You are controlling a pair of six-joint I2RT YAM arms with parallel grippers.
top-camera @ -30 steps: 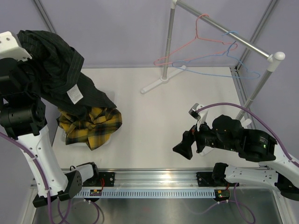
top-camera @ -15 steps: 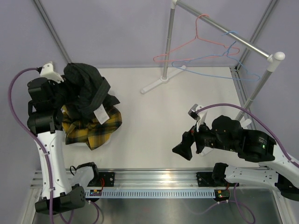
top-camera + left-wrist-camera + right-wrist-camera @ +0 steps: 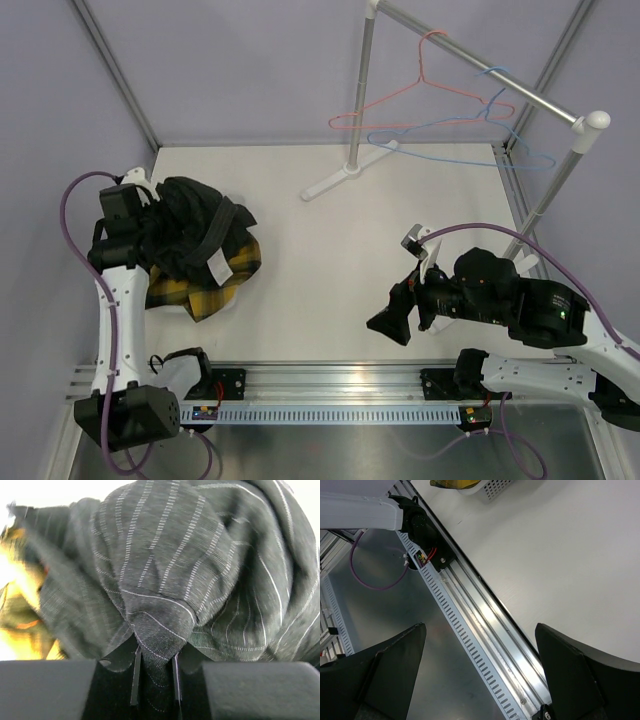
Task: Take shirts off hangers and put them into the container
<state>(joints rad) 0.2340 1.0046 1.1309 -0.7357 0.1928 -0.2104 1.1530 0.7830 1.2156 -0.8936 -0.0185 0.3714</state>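
**A:** How far along is it?

**B:** Nearly done, I'd say. The thin pink wire hanger (image 3: 421, 65) and the light-blue wire hanger (image 3: 460, 158) both hang bare on the metal rail (image 3: 480, 62). Neither has a shirt on it.

**A:** And the shirts?

**B:** Both are at the far left of the white table (image 3: 330, 260). The yellow-and-black plaid flannel shirt (image 3: 215, 285) lies in the shallow white perforated plastic bin (image 3: 492, 486), with its edge spilling over the rim. The black pin-striped shirt (image 3: 190, 215) is heaped on top of it.

**A:** Has the black one been let go?

**B:** No. In the left wrist view, the left gripper (image 3: 155, 680) is nearly closed, with a fold of the striped cloth pinched between its fingers.

**A:** What about the other arm?

**B:** The right gripper (image 3: 480, 630) is spread wide with nothing in it. It hangs over the near edge of the table, well apart from the bin.

**A:** So what's left?

**B:** As I read it, the left gripper needs to open and the arm needs to lift clear. Some cloth may need tucking in too, because the shirts hide most of the bin and I can't tell how much overhangs.
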